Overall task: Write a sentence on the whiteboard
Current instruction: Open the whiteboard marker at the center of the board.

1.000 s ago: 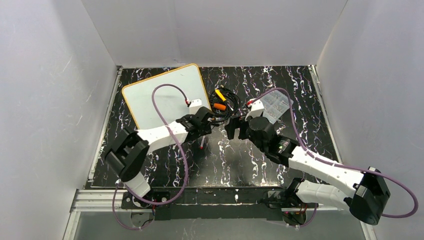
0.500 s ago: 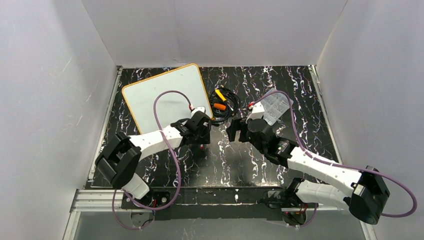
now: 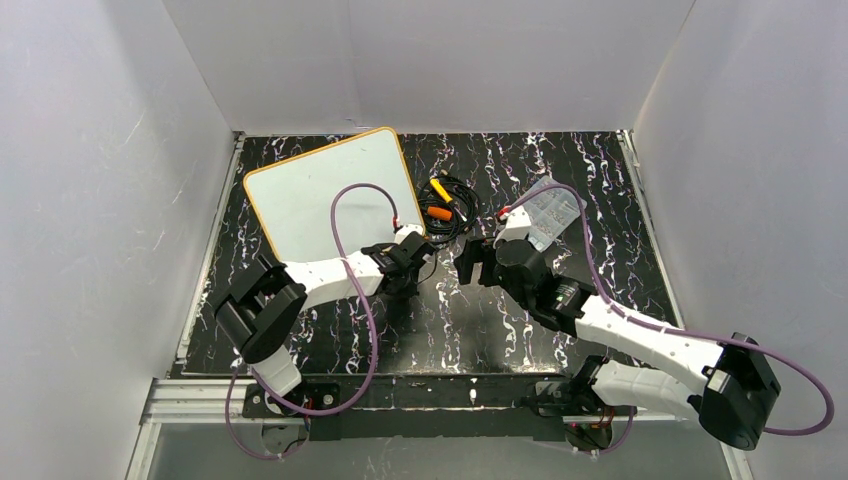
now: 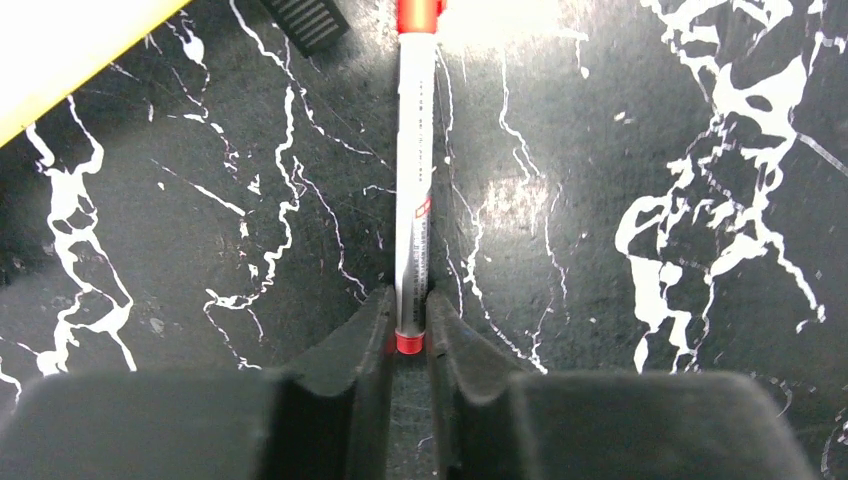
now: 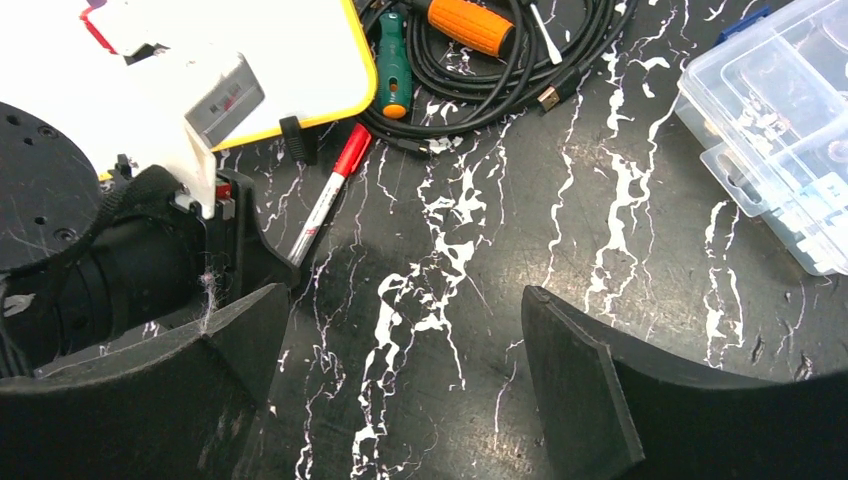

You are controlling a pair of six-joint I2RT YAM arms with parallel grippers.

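Observation:
The whiteboard (image 3: pixel 325 190) lies flat at the back left, orange-yellow rimmed, its face blank white; the sentence is out of view. Its corner also shows in the left wrist view (image 4: pixel 60 50) and the right wrist view (image 5: pixel 300 60). A white marker with a red cap (image 4: pixel 415 180) lies on the black marbled table just off that corner. My left gripper (image 4: pixel 408 305) is shut on the marker's red tail end, low over the table (image 3: pixel 405 282). The marker (image 5: pixel 325 205) runs out from under the left wrist. My right gripper (image 5: pixel 405 295) stands open over bare table, empty (image 3: pixel 462 262).
A coil of black cable with an orange-handled and a green-handled screwdriver (image 3: pixel 445 205) lies right of the board. A clear plastic parts box (image 3: pixel 553 212) sits behind the right arm (image 5: pixel 780 120). A small black ribbed piece (image 4: pixel 305 20) rests beside the marker's cap. White walls enclose the table.
My left gripper came down over the marker and closed on its tail end. The right gripper drifted slightly and stays open.

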